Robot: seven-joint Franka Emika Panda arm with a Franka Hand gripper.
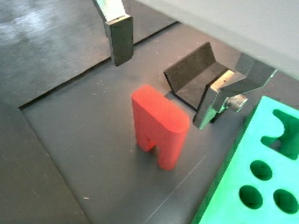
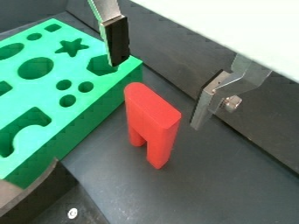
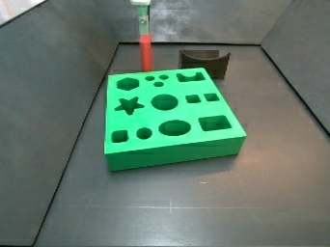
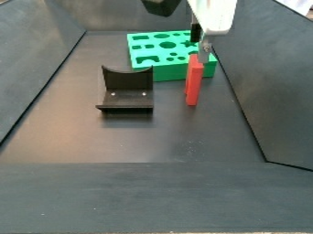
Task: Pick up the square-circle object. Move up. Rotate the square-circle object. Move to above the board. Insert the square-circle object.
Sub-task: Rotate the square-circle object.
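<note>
The square-circle object (image 1: 160, 129) is a slim red peg standing upright on the dark floor, right beside the board's edge (image 2: 153, 124). In both side views it rises next to the board (image 3: 146, 53) (image 4: 193, 80). The board (image 3: 168, 118) is a thick green slab cut with star, round and square holes (image 4: 163, 46). My gripper (image 1: 163, 92) hangs open just over the peg's top (image 2: 158, 93). One finger (image 1: 121, 42) stands on either side of the peg, neither touching it. Nothing is held.
The fixture (image 1: 197, 73), a dark L-shaped bracket, stands on the floor to one side of the peg (image 4: 124, 90) and beside the board's far corner (image 3: 206, 62). Sloping grey walls (image 3: 71, 58) enclose the floor.
</note>
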